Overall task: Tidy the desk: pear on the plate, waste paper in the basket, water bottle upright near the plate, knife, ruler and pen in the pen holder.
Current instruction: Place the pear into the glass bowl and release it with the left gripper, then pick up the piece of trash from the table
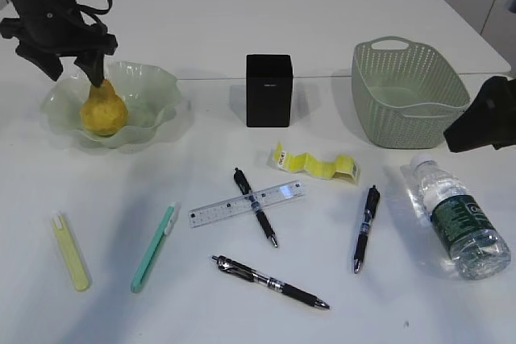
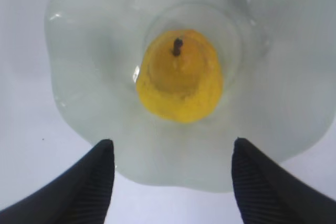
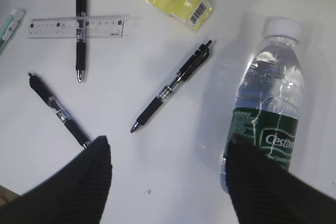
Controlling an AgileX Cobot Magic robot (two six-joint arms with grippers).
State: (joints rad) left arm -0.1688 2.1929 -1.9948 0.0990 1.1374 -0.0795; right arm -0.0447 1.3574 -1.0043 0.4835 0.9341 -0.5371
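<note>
The bottle (image 3: 268, 114) lies flat at the near right of the desk (image 1: 242, 22), directly under the right gripper (image 3: 168, 182), whose jaws are spread and empty. Its long axis runs near to far, cap pointing away toward the basket (image 1: 407, 94). The right arm is nearer. Farther left, the left gripper (image 2: 170, 182), also spread, hovers over the pear (image 2: 181, 77) in the plate (image 2: 94, 87).
</note>
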